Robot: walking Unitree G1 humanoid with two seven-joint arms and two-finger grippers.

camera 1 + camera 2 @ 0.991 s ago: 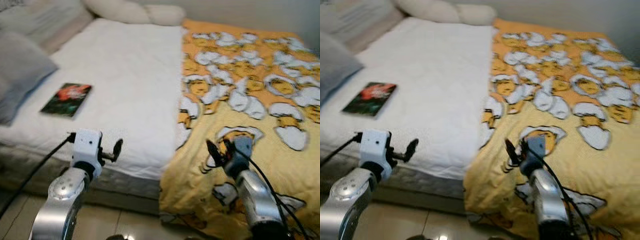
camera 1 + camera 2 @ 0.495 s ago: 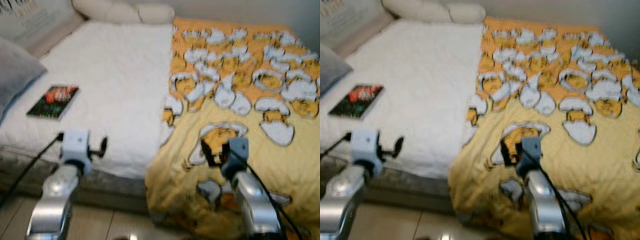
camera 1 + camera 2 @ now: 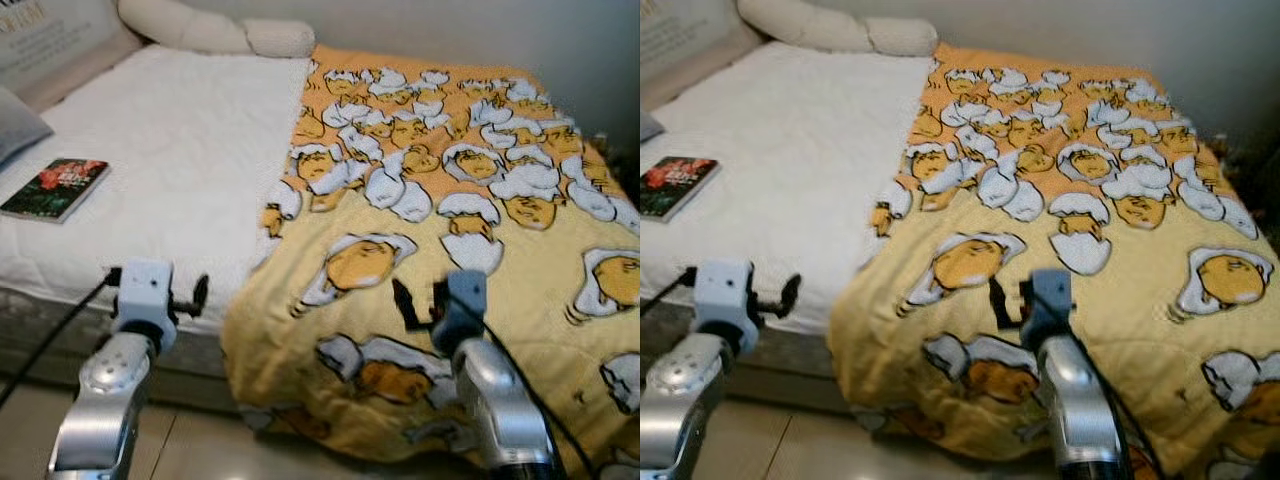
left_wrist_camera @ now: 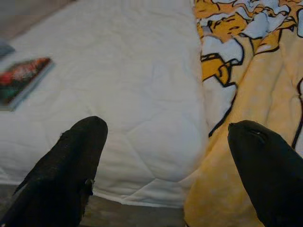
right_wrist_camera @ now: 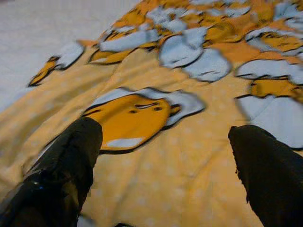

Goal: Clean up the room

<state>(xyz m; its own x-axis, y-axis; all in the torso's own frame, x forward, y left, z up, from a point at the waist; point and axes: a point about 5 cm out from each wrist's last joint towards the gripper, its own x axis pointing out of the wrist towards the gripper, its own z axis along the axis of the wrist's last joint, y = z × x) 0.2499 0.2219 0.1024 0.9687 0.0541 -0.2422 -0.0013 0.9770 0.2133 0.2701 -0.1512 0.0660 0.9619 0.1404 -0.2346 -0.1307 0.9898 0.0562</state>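
A bed stands in front of me, its white quilted cover [image 3: 170, 150] bare on the left half. On that cover, near the left edge, lies a book [image 3: 55, 187] with a dark red-and-green front. A yellow blanket [image 3: 440, 200] printed with egg cartoons spreads over the right half and hangs over the front edge. My left gripper [image 3: 190, 297] is open, raised before the bed's front edge where cover and blanket meet [image 4: 203, 142]. My right gripper [image 3: 420, 302] is open too, well above the blanket's front part [image 5: 137, 118]. Neither holds anything.
Cream pillows [image 3: 215, 30] lie at the head of the bed, a grey pillow [image 3: 15, 125] at the far left. A light wall [image 3: 450, 35] runs behind the bed. Tiled floor [image 3: 190, 445] shows below the bed's front edge.
The whole picture has slid left, so the camera has turned or stepped right. The blanket now takes up more of the view. Both arms keep the same raised pose with fingers apart.
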